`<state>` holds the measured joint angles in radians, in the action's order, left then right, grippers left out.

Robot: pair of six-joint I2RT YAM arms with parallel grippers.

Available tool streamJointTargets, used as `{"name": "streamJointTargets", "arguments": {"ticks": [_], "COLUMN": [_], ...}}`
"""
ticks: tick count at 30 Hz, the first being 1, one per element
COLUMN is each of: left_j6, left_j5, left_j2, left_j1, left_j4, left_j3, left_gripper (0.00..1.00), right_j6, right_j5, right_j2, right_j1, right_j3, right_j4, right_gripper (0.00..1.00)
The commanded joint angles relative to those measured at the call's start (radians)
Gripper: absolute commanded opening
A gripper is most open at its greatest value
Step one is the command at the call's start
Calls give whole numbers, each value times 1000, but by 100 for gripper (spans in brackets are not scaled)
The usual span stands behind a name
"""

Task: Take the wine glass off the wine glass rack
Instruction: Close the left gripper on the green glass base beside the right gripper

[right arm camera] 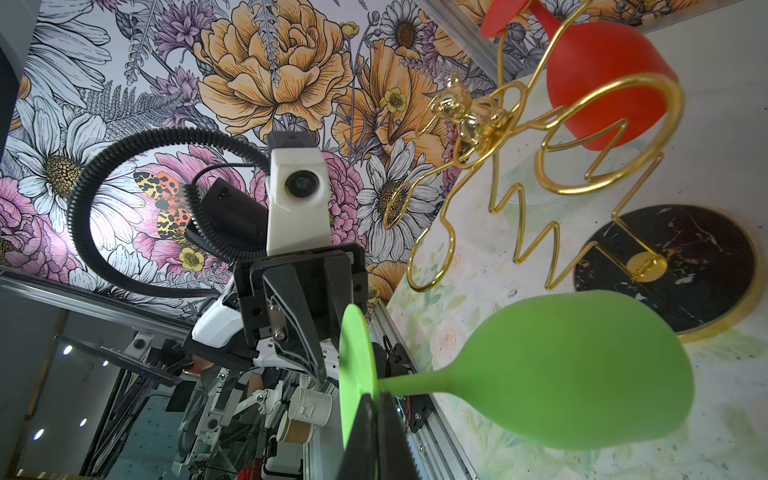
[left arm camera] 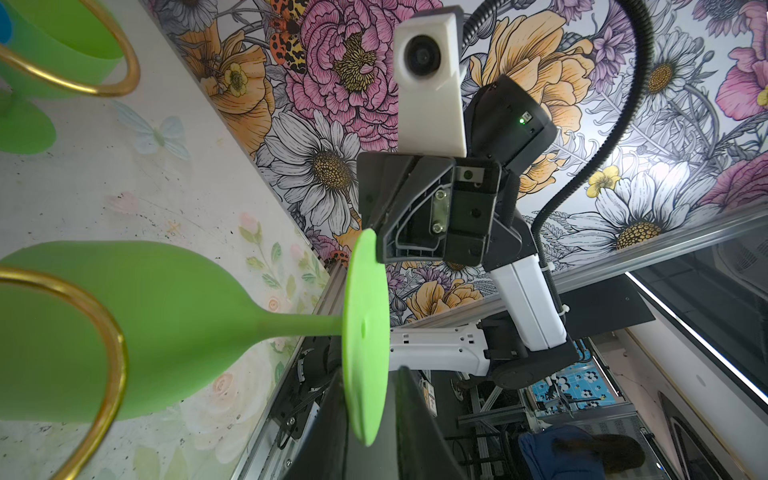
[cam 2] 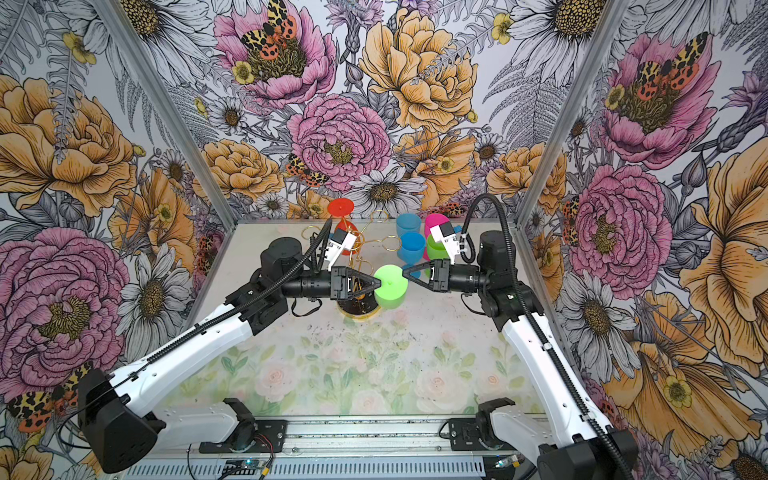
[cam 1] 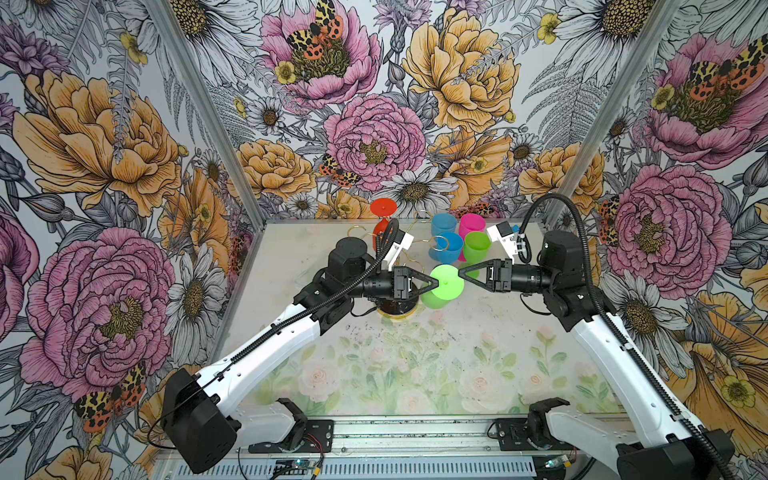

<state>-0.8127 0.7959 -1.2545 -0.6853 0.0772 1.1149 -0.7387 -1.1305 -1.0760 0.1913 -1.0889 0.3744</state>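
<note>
Green wine glass [cam 1: 446,284], foot up, is held in the air beside the rack [right arm camera: 469,116] — right gripper [cam 1: 460,272] pinches its foot's rim, left gripper [cam 1: 436,284] straddles the opposite rim — narrow, grip unclear. Rack base lies under the left gripper.

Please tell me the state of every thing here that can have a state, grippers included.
wine glass rack: upright on the table.
red wine glass: hanging upside down on the rack.
green wine glass: foot up, held in the air beside the rack.
right gripper: shut on its foot.
left gripper: jaws around the foot's rim, contact unclear.
four glasses at the back: standing upright.
</note>
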Motion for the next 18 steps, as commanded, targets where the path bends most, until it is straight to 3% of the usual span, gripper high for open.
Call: {"name": "streamJointTargets", "arguments": {"ticks": [1,13,18], "left_j6": [0,-2,-4], "left_j5": [37,48,60], "left_j2": [-1,-20,-35], "left_j1": [-9,-13,-16], "left_j4": [-24,-24,-28], "left_j3": [31,41,58], "left_gripper": [18,7,2], "right_j6": [24,27,22], "right_j5": [4,-8,-10], "right_j2": [-7,3,42], "right_j1": [7,0,-42], "right_j3": [-25,-20,-8], "right_j4": [-15,-15,-15], "right_gripper": [0,1,24]}}
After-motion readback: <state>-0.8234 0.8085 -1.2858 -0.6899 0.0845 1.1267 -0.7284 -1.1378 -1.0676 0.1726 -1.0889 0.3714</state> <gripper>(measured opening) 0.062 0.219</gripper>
